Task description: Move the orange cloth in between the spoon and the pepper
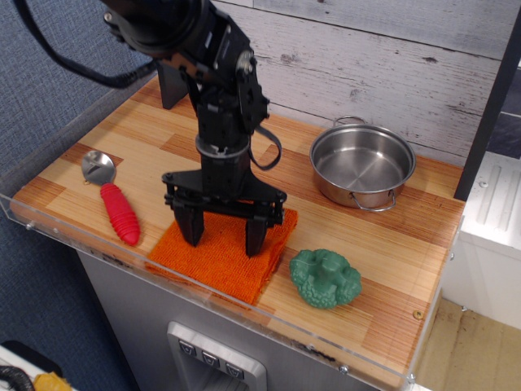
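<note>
Evidently the gripper (223, 234) stood with jaws spread apart, fingertips pressing the orange cloth (218, 255); soft and light, it seemed easiest dragged flat or pinched at a fold.

Bright, even light; the round shiny steel pot (363, 166) glares a bit, and my black arm looks sharp

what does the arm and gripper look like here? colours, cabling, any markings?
All matte black. The arm is built from chunky jointed segments with small silver screws. The gripper has a wide flat crossbar carrying two blocky, tapered black fingers. A black cable loops out beside the wrist, and a thicker one arcs off at the upper left. No readable markings or labels.
</note>
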You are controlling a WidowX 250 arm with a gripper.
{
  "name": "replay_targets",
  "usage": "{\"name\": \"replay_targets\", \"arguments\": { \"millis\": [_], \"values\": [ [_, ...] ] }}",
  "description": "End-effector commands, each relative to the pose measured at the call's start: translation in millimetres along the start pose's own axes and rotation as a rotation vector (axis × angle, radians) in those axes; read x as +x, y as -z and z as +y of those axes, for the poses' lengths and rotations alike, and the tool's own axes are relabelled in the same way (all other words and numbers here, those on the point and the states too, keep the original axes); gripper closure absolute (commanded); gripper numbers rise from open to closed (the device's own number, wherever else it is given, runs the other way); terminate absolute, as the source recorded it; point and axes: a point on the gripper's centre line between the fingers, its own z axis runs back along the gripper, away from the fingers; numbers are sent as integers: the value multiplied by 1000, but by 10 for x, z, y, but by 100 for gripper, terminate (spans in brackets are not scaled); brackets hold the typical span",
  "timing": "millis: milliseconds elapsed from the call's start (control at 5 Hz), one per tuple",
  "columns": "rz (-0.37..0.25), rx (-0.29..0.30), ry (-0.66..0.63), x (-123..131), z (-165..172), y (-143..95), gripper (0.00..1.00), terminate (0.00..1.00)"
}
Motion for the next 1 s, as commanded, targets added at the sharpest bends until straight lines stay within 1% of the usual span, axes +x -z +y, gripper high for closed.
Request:
{"name": "replay_targets", "arguments": {
  "millis": [0, 200, 400, 600, 800],
  "values": [
    [-124, 18, -42, 171, -49, -601, 0, 0],
    [-122, 27, -63, 153, -38, -751, 0, 0],
    [-121, 9, -62, 211, 22, -806, 0, 0],
    [-136, 15, -22, 365, 56, -845, 0, 0],
    [-135, 45, 23, 440, 322, -925, 0, 0]
  ]
}}
